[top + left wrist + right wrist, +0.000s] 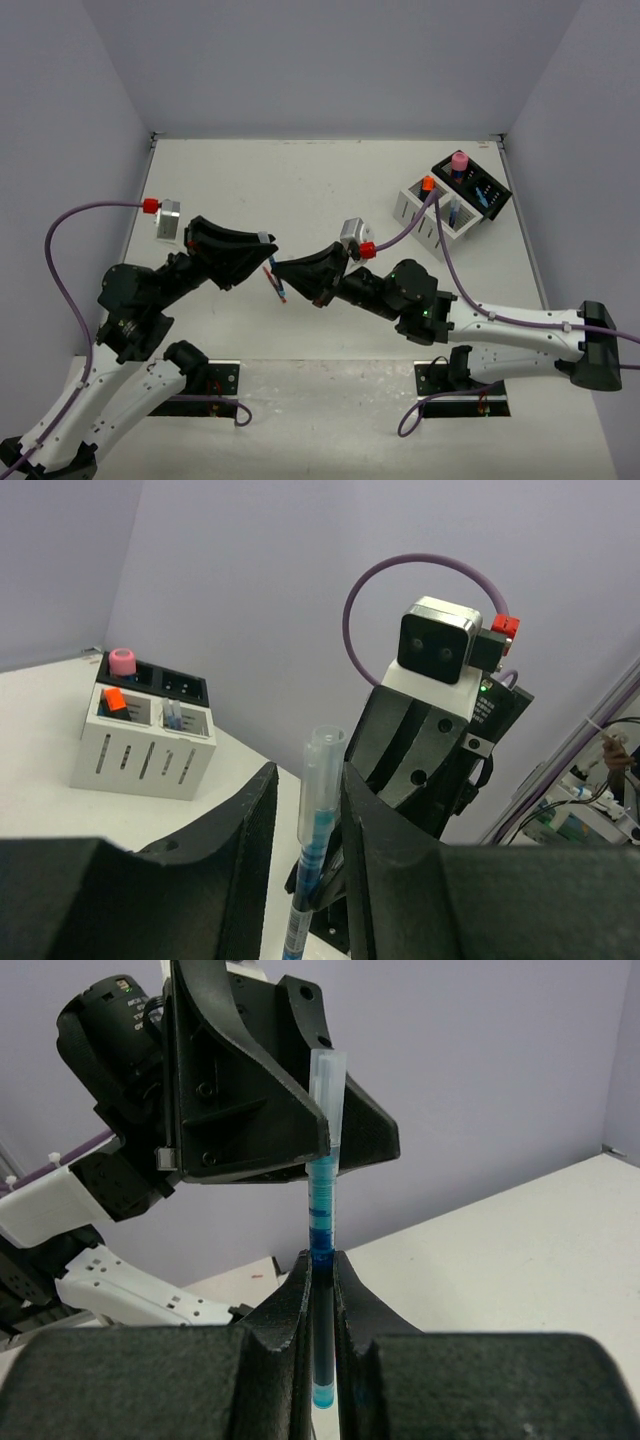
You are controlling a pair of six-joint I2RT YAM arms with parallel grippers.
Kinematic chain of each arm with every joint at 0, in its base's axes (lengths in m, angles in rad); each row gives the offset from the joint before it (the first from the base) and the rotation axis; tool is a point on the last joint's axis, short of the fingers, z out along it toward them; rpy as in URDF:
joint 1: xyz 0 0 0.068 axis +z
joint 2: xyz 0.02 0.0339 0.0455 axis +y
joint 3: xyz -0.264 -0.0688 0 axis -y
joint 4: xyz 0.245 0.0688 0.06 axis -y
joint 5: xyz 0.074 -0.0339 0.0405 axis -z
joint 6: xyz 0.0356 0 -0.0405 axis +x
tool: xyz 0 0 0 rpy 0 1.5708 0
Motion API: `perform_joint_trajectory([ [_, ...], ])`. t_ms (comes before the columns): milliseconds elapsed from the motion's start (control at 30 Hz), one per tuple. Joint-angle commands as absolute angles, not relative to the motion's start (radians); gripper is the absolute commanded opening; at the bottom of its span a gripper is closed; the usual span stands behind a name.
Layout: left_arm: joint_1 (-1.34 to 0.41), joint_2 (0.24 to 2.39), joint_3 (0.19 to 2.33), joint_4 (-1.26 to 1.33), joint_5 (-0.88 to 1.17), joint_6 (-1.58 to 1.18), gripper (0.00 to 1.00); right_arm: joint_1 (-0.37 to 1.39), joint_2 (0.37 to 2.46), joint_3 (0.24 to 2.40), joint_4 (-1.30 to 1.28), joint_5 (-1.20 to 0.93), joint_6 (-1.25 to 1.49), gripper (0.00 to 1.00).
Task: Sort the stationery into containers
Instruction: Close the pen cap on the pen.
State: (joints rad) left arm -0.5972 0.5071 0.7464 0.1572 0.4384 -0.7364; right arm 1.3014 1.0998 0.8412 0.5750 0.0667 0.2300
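A blue pen with a clear cap (318, 790) stands upright between my two grippers, above the table's near middle (281, 290). My right gripper (319, 1257) is shut on its lower barrel (321, 1190). My left gripper (307, 772) is around the capped end with its jaws parted; the pen leans on the right finger, with a gap on the other side. In the top view the left gripper (268, 248) and right gripper (283, 272) meet tip to tip. The white container (425, 215) and black container (472, 185) stand at the far right.
A pink cylinder (459, 160) stands in the black box and an orange-capped highlighter (427, 184) in the white box; both boxes also show in the left wrist view (140, 745). A red streak (269, 272) shows beside the pen. Purple cables arc over both wrists.
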Motion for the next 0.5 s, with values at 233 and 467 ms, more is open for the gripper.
perform_joint_trajectory([
  [233, -0.597, 0.51, 0.833, 0.096, 0.512, -0.675, 0.33, 1.305, 1.104, 0.905, 0.655, 0.048, 0.187, 0.0],
  [467, -0.598, 0.512, 0.808, 0.116, 0.533, -0.669, 0.31, 1.304, 1.108, 0.941, 0.626, 0.045, 0.184, 0.0],
])
